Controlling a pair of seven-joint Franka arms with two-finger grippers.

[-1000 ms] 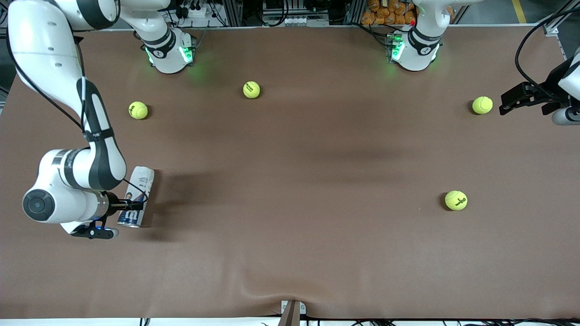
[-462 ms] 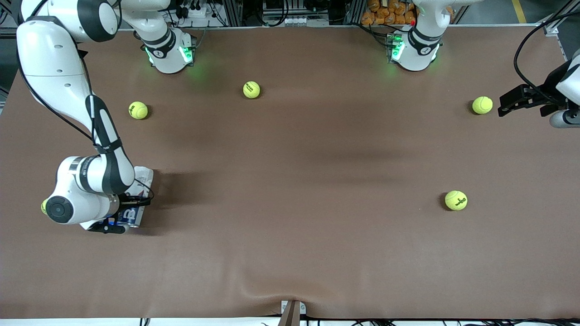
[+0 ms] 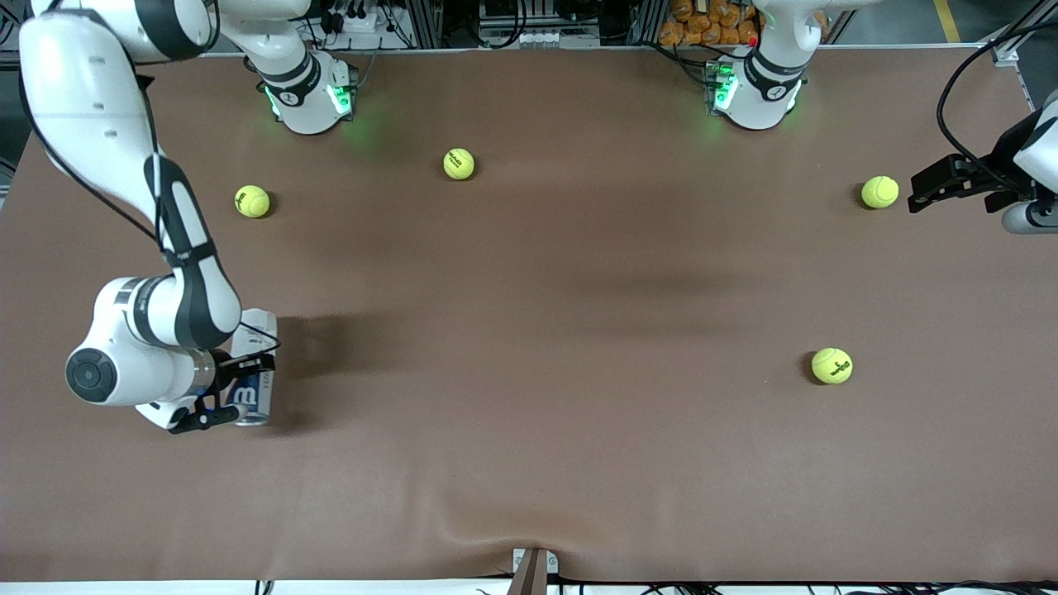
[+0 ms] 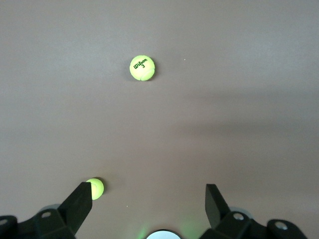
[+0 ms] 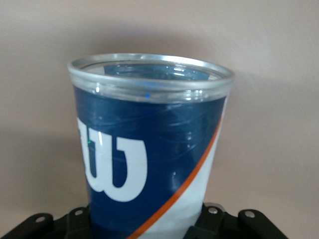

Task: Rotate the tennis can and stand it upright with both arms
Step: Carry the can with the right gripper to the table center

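Observation:
The tennis can (image 3: 253, 376), navy and white with a big white "W", is at the right arm's end of the table. My right gripper (image 3: 238, 387) is shut on its middle and holds it tilted, partly raised from lying. In the right wrist view the can (image 5: 149, 144) fills the frame between the fingers, with its clear open rim pointing up toward the camera. My left gripper (image 3: 916, 197) waits open and empty over the left arm's end of the table, beside a tennis ball (image 3: 879, 192). The left gripper (image 4: 148, 195) shows open over a table with two balls.
Yellow-green tennis balls lie on the brown table: one (image 3: 252, 201) farther from the front camera than the can, one (image 3: 459, 164) near the right arm's base, one (image 3: 831, 365) toward the left arm's end. The left wrist view shows two balls (image 4: 142, 67) (image 4: 94, 188).
The right arm has swung and turned its wrist, closing its grip on the can. The can has turned a little and looks about as long as before. The left gripper barely moved.

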